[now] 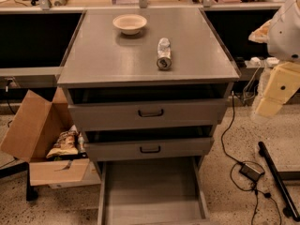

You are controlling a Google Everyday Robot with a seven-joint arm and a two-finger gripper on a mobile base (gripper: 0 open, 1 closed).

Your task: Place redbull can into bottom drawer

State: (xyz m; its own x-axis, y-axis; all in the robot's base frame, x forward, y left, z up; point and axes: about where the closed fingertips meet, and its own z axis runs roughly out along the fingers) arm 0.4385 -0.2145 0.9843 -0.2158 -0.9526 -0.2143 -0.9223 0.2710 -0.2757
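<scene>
The redbull can (164, 54) lies on its side on the grey cabinet top (103, 60), right of the middle, with its round shiny end facing the front edge. The bottom drawer (152, 186) is pulled out toward me, and its flat grey floor holds nothing. My gripper (271, 102) hangs at the right edge of the view, beside the cabinet's right side. It is apart from the can and higher than the cabinet top. Nothing shows in it.
A cream round bowl (130, 23) sits at the back of the cabinet top. The two upper drawers (150, 112) with dark handles stand slightly out. An open cardboard box (37, 135) with snack bags lies on the floor at the left. Cables and a power adapter (251, 171) lie at the right.
</scene>
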